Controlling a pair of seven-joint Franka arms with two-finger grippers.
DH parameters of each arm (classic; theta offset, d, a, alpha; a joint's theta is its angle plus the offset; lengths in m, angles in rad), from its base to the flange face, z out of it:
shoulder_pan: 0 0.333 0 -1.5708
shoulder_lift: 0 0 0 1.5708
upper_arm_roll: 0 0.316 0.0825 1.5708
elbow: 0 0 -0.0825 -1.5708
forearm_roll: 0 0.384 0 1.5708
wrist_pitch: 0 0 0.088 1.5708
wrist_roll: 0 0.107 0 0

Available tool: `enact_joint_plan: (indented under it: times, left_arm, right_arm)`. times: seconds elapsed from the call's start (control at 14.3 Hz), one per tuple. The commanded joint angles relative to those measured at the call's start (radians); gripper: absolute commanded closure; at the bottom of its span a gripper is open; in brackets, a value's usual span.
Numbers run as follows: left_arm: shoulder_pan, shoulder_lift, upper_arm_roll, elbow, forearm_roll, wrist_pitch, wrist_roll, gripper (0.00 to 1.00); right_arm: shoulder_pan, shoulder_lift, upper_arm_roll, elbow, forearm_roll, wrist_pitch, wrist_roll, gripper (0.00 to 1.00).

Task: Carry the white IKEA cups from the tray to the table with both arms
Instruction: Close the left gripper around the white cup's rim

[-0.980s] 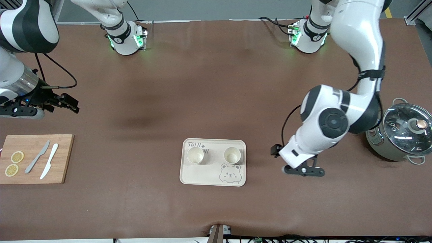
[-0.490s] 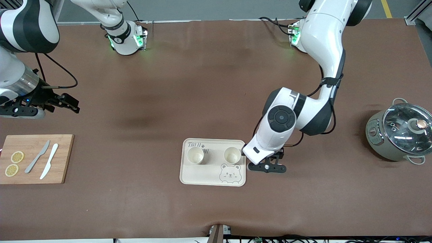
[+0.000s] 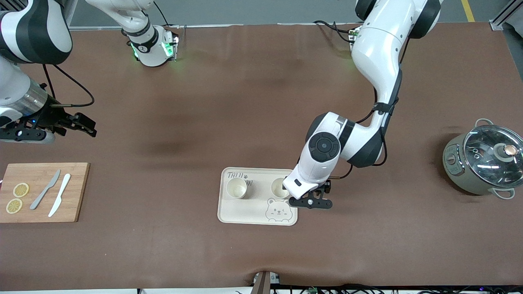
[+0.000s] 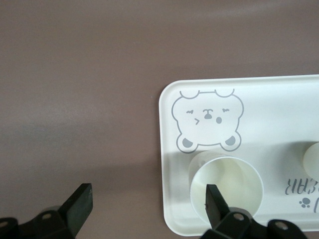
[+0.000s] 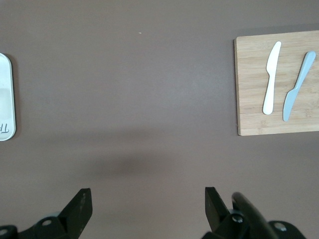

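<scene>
Two white IKEA cups stand upright on a cream bear tray (image 3: 245, 212). One cup (image 3: 236, 188) is toward the right arm's end. The other cup (image 3: 278, 188) is toward the left arm's end, partly covered by the left wrist. My left gripper (image 3: 309, 202) hangs open over that end of the tray. In the left wrist view one finger (image 4: 214, 204) is over the near cup's (image 4: 227, 186) mouth and the other finger (image 4: 79, 204) is over bare table. My left gripper (image 4: 148, 204) holds nothing. My right gripper (image 3: 88, 126) waits open over bare table at the right arm's end, empty (image 5: 148, 206).
A wooden cutting board (image 3: 41, 208) with a grey knife (image 3: 45, 195), a white knife (image 3: 59, 200) and lemon slices (image 3: 20, 190) lies at the right arm's end. A grey pot with a glass lid (image 3: 486, 163) stands at the left arm's end.
My left arm has swung from beside the pot toward the tray, and its gripper now hangs over the tray's edge by one cup. The right arm has not moved.
</scene>
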Motion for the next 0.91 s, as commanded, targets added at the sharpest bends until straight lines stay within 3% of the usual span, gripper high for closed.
enact_joint_plan:
  times: [0.0,0.84]
  left_arm:
    - [-0.021,0.028,0.008,0.033,-0.009,0.015,-0.038,0.0]
    - [-0.044,0.093,0.003,0.02,-0.015,0.064,-0.057,0.0]
  right_arm:
    - [0.006,-0.007,0.006,-0.005,0.004,0.002,-0.006,0.0]
    - [-0.002,-0.001,0.006,-0.005,0.004,0.006,-0.01,0.0]
